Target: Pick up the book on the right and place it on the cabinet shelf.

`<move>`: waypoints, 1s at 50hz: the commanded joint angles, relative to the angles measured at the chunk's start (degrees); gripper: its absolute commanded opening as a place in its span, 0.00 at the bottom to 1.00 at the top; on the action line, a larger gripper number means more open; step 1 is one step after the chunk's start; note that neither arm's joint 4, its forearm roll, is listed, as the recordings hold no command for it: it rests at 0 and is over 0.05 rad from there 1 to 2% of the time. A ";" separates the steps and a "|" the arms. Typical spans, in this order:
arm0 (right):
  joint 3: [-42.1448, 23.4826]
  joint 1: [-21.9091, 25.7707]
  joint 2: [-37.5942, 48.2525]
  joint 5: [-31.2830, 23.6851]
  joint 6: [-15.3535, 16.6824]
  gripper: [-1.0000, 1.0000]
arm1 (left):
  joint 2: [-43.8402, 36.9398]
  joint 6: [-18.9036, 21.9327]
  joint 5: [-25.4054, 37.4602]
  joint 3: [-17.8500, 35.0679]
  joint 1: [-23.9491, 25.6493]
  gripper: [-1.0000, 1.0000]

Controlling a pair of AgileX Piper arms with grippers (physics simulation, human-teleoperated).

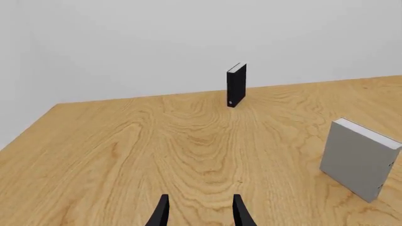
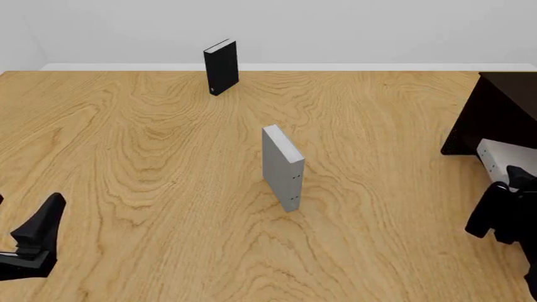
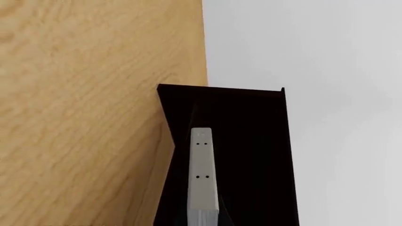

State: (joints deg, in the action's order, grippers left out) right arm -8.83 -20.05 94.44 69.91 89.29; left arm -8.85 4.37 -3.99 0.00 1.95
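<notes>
The book [image 2: 497, 157], a light grey hardcover, lies at the foot of the very dark cabinet shelf [image 2: 495, 107] by the table's right edge. My right gripper [image 2: 510, 184] is at its near end and looks shut on it. In the right wrist view the book's narrow side [image 3: 202, 179] runs straight ahead into the cabinet [image 3: 257, 141], and the fingers are hardly visible. My left gripper [image 1: 201, 212] is open and holds nothing, low at the near left [image 2: 38, 242].
A second grey book [image 2: 283, 167] stands upright mid-table, with small dots on its narrow side; it also shows in the left wrist view [image 1: 359, 157]. A black book [image 2: 221, 66] stands upright near the far edge.
</notes>
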 commanded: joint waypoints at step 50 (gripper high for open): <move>1.20 2.17 1.45 -0.71 0.16 1.00 | 1.33 -0.12 1.38 0.02 -0.20 1.00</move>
State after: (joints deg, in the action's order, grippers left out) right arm -8.84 -20.23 95.18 69.93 87.44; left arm -8.25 4.58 -3.12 0.00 1.82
